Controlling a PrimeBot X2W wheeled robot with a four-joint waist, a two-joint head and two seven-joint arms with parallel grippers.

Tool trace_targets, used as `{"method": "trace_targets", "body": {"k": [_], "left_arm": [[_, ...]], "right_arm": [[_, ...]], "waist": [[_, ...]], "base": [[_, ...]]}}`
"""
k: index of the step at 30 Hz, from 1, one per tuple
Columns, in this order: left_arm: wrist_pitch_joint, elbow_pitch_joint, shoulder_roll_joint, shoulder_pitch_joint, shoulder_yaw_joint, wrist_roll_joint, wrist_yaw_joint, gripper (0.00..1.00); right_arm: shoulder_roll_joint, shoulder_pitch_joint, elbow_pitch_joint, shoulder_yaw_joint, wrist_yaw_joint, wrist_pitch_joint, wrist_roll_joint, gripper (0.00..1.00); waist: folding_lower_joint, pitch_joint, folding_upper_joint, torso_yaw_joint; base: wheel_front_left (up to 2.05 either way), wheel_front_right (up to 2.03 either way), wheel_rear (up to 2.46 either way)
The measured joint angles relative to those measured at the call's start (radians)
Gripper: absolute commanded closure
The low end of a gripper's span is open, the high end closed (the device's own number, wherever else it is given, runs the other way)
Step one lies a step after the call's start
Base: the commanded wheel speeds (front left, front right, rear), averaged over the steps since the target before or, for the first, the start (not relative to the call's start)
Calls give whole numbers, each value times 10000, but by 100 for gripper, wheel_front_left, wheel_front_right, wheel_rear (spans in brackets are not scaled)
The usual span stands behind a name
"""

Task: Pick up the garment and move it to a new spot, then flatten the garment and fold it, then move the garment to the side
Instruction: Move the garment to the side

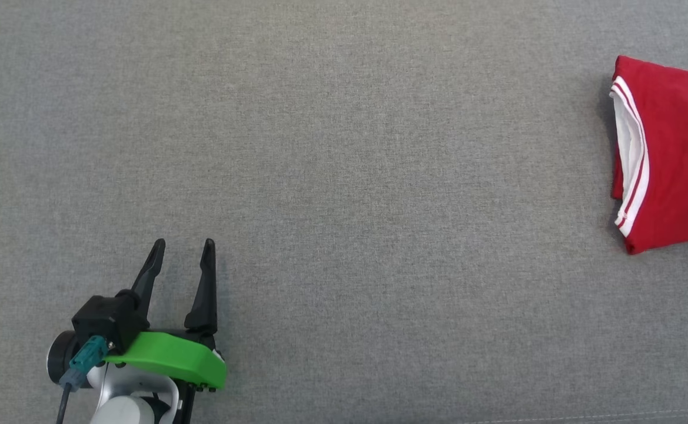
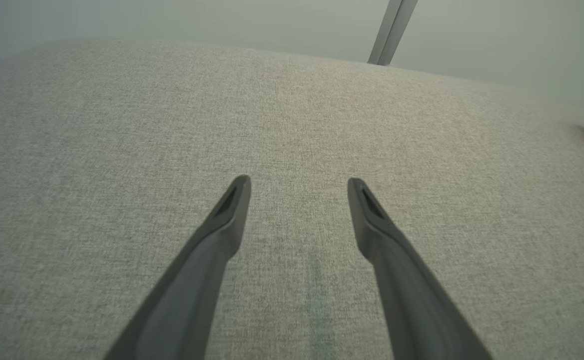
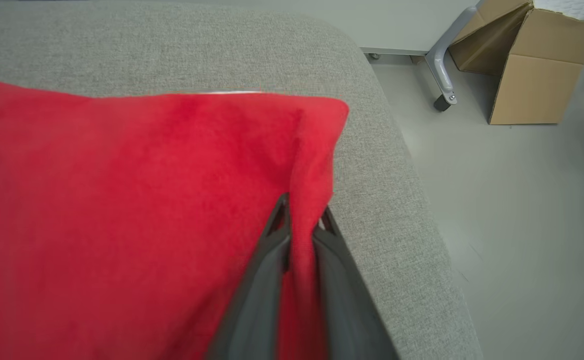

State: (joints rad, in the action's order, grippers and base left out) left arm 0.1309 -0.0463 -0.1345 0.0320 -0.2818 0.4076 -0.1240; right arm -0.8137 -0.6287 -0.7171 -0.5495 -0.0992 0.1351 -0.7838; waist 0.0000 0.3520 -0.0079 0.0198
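Red shirt [image 1: 673, 159] sits folded well off to the right of the left claw [image 1: 183, 244], which is spread wide over bare worktop [image 1: 344, 176]. Right claw [image 3: 304, 207] is pinching a thin ridge at the shirt's corner, with the worktop's rounded edge just beside its tips. It's soft, floppy knit with white striped trim, so I reckon any tug could undo the fold or drag it onto the floor [image 3: 521, 225]. The grey cover looks coarse-woven, kinda grippy.

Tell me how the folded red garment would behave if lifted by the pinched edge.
Probably floppy: the garment bunches softly in the right gripper. Likely light, being thin cloth. Its stacked layers, visible at the white-striped hem, may slip apart when lifted.
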Motion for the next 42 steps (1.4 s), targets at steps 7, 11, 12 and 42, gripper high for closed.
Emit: {"method": "trace_targets", "body": {"k": [7,11,12,42], "left_arm": [[-142,-134,-58,130,171,-96,0,0],[-176,-230,-75,148,176,-159,0,0],[-245,-245,-79,148,192,-161,0,0],[508,474,518,337,242,305,98,0]], "right_arm": [[272,-93,-364,75,-77,-391,21,0],[257,-91,-650,132,-94,-510,29,0],[263,-85,-708,130,-94,-510,29,0],[2587,-1072,932,-1060,1018,-2953,997,0]], "waist": [[0,250,0,-238],[0,320,0,-389],[0,336,0,-426],[0,-1398,0,-1630]], "base": [[0,0,0],[0,0,0],[0,0,0],[0,0,0]]}}
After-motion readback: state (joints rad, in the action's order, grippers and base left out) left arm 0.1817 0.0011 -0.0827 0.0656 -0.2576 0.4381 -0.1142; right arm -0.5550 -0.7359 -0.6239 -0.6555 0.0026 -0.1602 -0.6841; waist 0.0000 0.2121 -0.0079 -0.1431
